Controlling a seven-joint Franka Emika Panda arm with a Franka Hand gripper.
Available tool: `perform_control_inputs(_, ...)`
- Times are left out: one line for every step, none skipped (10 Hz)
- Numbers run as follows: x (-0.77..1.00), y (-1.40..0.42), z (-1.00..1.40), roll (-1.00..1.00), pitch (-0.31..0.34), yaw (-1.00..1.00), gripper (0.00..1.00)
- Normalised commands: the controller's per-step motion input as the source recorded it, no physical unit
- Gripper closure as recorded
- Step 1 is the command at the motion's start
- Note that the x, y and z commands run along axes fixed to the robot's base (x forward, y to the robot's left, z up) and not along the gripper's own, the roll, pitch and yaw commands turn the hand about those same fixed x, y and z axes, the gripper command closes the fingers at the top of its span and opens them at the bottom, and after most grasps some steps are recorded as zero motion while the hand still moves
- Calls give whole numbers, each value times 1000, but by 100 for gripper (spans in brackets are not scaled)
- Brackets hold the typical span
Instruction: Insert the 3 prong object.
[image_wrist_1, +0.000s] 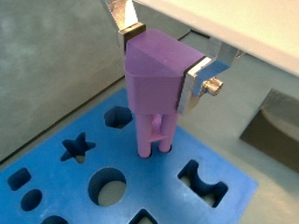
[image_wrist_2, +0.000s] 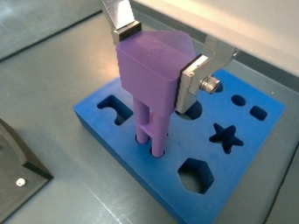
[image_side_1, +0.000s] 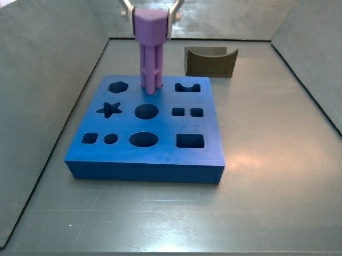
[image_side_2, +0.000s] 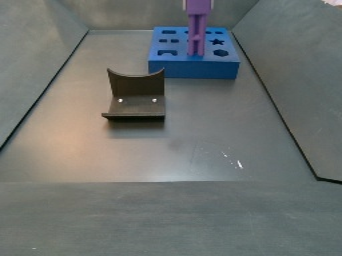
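Gripper (image_wrist_1: 163, 59) clamped on the purple 3 prong object (image_wrist_1: 158, 83), upright over the blue board (image_wrist_1: 52, 197).
In both wrist views the silver fingers (image_wrist_2: 194, 79) press its upper block, prongs touching the board below. In both side views the fixture (image_side_2: 132, 97) stands apart on the floor.

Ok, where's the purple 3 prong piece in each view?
Wrist view: piece central, in the end effector, prongs at the blue board.
Wrist view: piece central, same grip.
Side view: piece top centre.
Side view: piece top, right of centre.
Shared landmark: the board's star hole.
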Motion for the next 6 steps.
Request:
perform_control_inputs(0, 0, -666, -71, -19, 14, 100)
perform_control_inputs(0, 0, -646, -79, -20, 0, 100)
perform_control_inputs(0, 0, -463, -16, 0, 6, 100)
perform_control_inputs(0, 0, -114, 0, 0, 0, 100)
perform_control_inputs(0, 0, 0, 0, -4, 0, 100)
perform_control_inputs(0, 0, 0, 0, 0, 0, 100)
